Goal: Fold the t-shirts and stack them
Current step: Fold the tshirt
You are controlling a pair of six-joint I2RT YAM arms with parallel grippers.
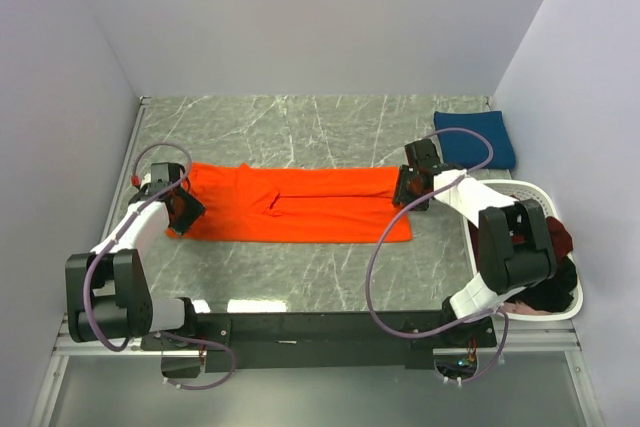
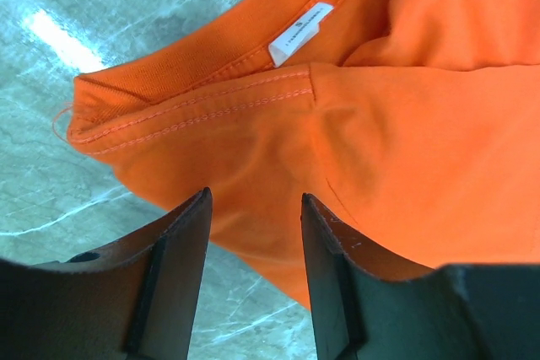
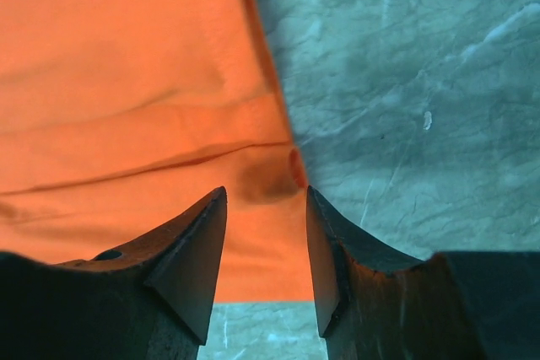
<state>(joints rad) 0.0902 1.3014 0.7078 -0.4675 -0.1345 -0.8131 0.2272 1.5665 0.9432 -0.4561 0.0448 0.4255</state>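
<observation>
A bright orange t-shirt lies flat on the grey marble table, folded lengthwise into a long band. My left gripper is open over its left end, above the collar with the white label, with nothing between the jaws. My right gripper is open over the shirt's right end, at the hem corner, also empty. A folded navy blue t-shirt lies at the back right. Dark maroon and black shirts sit in the basket, partly hidden by the right arm.
A white oval plastic basket stands at the right edge beside the right arm. Grey walls close the table on the left, back and right. Bare marble table shows behind the orange shirt.
</observation>
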